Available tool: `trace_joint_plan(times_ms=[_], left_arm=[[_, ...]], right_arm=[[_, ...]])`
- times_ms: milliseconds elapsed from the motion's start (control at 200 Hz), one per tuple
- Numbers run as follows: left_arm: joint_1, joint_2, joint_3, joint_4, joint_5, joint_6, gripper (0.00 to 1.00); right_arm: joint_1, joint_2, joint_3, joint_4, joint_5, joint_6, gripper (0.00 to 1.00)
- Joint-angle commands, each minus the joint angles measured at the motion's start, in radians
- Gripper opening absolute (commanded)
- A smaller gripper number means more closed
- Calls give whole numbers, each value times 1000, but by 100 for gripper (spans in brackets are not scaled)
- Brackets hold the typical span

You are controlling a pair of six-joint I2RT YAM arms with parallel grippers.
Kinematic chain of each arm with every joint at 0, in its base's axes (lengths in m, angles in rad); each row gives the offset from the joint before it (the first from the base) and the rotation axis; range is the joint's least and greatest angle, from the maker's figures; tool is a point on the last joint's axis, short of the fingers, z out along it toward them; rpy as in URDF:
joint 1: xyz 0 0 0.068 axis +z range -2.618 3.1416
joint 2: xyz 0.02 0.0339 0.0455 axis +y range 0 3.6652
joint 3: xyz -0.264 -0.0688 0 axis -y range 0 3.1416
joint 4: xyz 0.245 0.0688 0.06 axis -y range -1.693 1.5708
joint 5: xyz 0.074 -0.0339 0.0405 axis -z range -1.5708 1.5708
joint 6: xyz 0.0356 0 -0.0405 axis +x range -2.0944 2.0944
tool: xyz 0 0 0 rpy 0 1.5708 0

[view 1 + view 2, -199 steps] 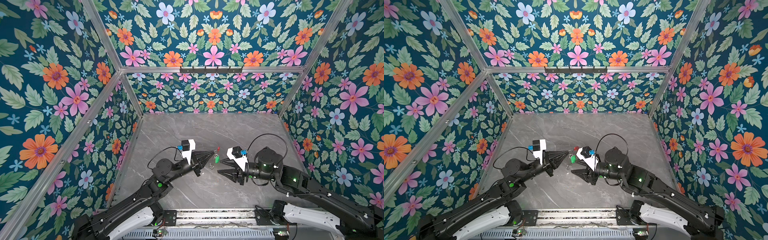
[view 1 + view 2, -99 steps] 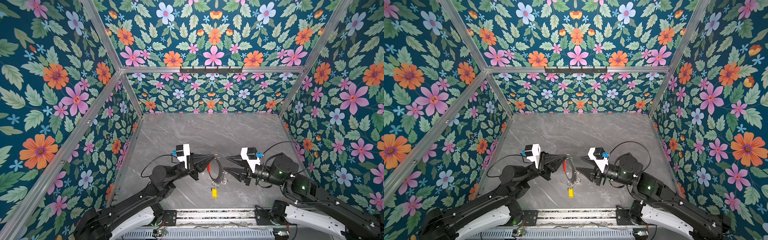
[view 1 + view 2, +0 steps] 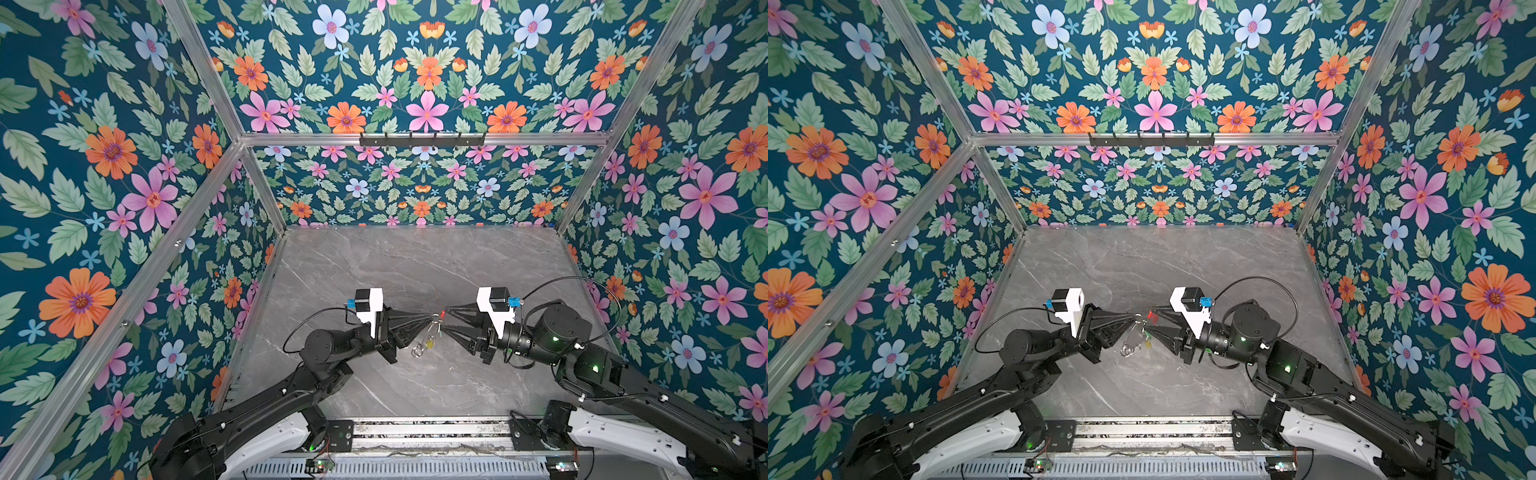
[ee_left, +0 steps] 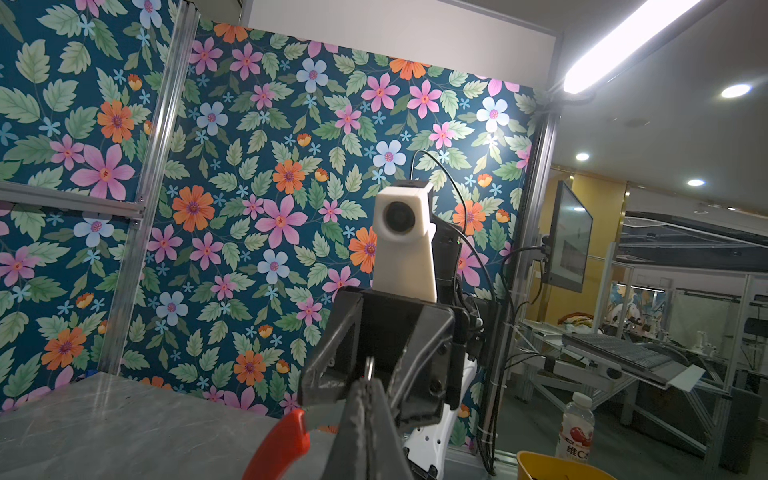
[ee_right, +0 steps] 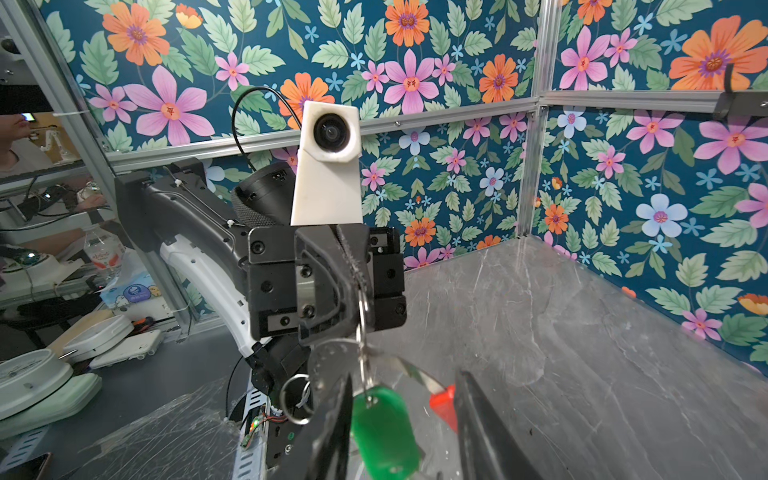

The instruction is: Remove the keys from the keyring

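In both top views my left gripper (image 3: 432, 318) (image 3: 1136, 318) is shut on the thin grey keyring (image 3: 435, 323), held above the tabletop. The wrist view shows the wire in its tips (image 4: 369, 368), the red sleeve (image 4: 282, 444) beside them. The keys hang below. The green tag (image 5: 384, 428) lies between the fingers of my right gripper (image 5: 405, 432) (image 3: 444, 321), against one finger (image 5: 332, 428) and apart from the other. This gripper is open. The yellow tag (image 3: 430, 344) and small bare loops (image 3: 415, 351) dangle lower. The key blades are too small to make out.
The grey marble tabletop (image 3: 415, 270) is walled in by floral panels on three sides. A black hook rail (image 3: 422, 139) runs along the back wall. Both arms reach in from the front edge and meet at mid-table.
My right gripper has risen beside the keyring and its jaws have narrowed around the green tag. The ring now shows edge-on, and the yellow tag hangs closer under the left tips.
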Motion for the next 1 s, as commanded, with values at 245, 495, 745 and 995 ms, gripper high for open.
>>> trace_joint_plan(times_ms=[245, 495, 745, 995], left_arm=[[1, -2, 3, 67, 19, -15, 0], [1, 2, 1, 70, 22, -22, 0], [1, 2, 6, 80, 37, -36, 0], [0, 11, 16, 105, 76, -66, 0]], right_arm=[[0, 12, 12, 31, -52, 1, 29], [1, 4, 15, 11, -59, -11, 16], [1, 2, 36, -33, -48, -21, 0], [1, 19, 73, -102, -12, -9, 0]])
